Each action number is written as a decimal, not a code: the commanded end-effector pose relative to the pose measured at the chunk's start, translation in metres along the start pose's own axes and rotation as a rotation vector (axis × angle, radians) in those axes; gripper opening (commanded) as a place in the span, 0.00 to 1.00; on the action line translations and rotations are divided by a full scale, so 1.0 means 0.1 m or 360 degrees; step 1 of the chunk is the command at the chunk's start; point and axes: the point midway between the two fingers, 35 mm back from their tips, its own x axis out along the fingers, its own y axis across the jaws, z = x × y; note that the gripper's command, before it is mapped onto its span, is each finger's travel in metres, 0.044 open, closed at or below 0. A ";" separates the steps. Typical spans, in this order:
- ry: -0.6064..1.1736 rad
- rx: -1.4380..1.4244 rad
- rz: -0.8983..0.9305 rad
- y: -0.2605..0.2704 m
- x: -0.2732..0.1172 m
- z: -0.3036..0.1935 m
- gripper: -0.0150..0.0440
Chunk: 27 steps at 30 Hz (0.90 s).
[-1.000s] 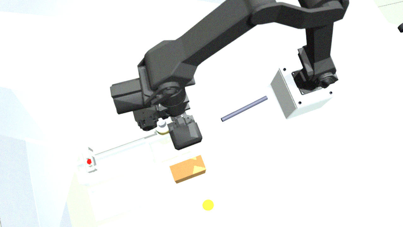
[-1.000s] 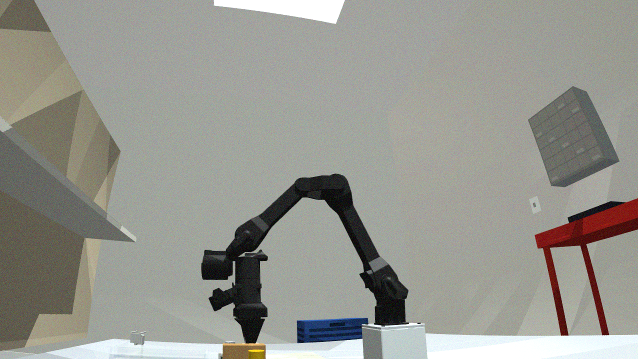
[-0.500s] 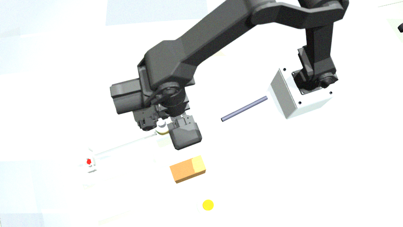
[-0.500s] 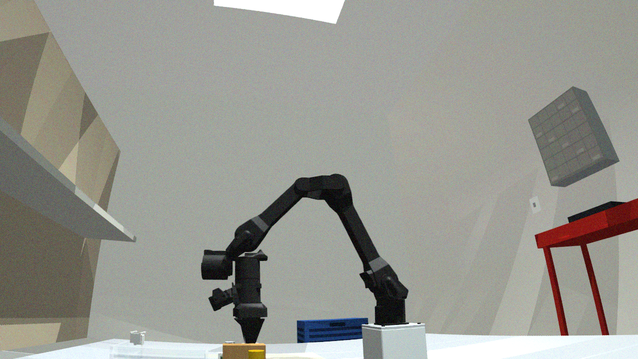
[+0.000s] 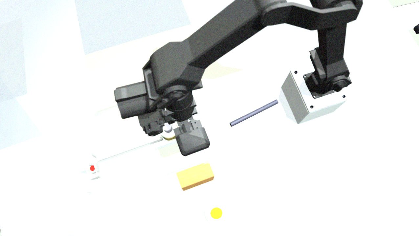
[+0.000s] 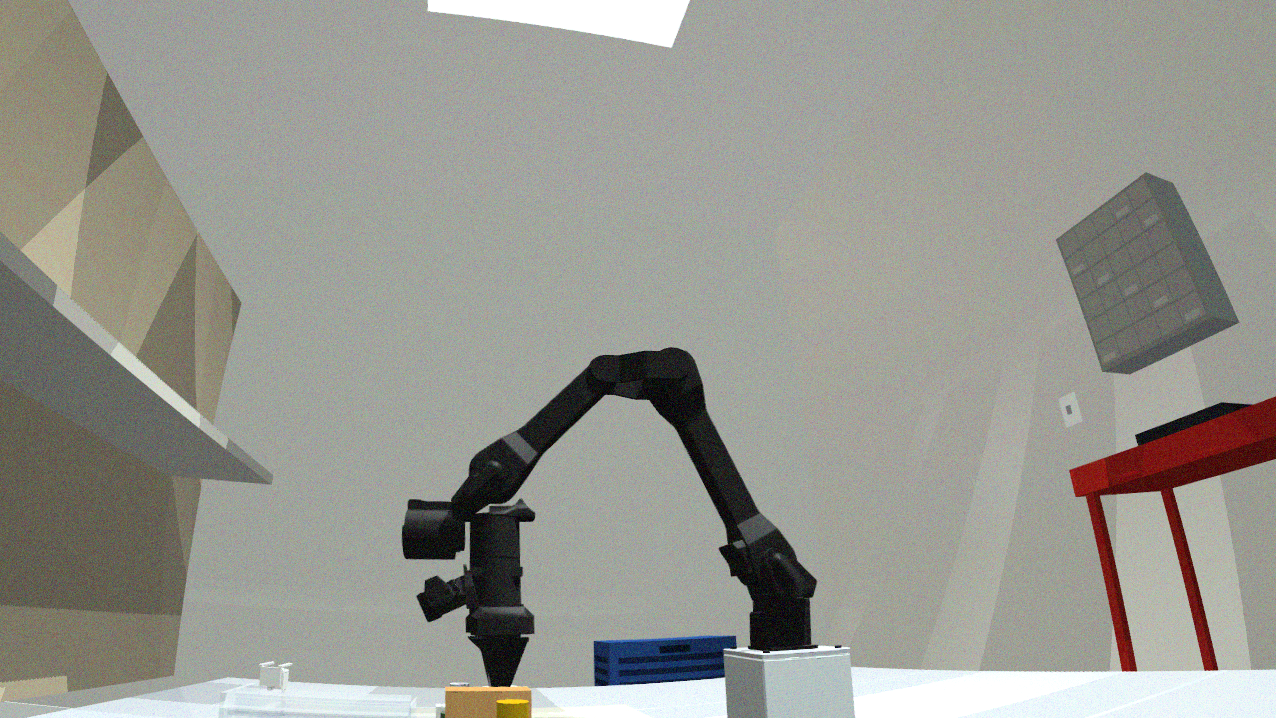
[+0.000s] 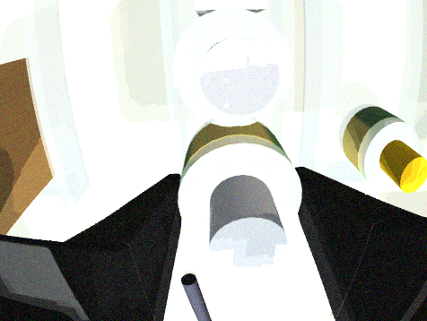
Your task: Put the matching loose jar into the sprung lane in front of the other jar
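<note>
My gripper (image 6: 502, 680) (image 7: 238, 181) is shut on a jar (image 7: 242, 203) with a grey lid, white shoulder and gold-green band, upright in the wrist view. The lane jar (image 7: 238, 90), with a white shoulder and pale round top, stands directly behind it, apparently touching. Pale see-through lane walls (image 7: 310, 90) run on both sides. One pale-topped jar (image 5: 168, 135) shows beside the gripper in the top view; I cannot tell which. The pusher's white bracket with a red mark (image 5: 92, 168) is at the lane's far left end. The jar bottoms, front stop and most of the pusher plate are hidden or washed out.
A yellow-lidded jar (image 7: 374, 143) stands beyond the right lane wall. Another yellow-lidded jar (image 5: 216, 213) (image 6: 513, 709) is near the front. An orange block (image 5: 195, 176) (image 6: 472, 701) sits beside the lane. A grey rod (image 5: 253, 112) (image 7: 197, 296) lies towards the robot's base.
</note>
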 end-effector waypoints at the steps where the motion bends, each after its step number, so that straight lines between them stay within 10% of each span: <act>1: -0.0041 0.0004 0.0001 0.00 -0.03 0.08 0.25; 27: -0.0041 0.0004 0.0001 0.00 -0.03 0.11 0.25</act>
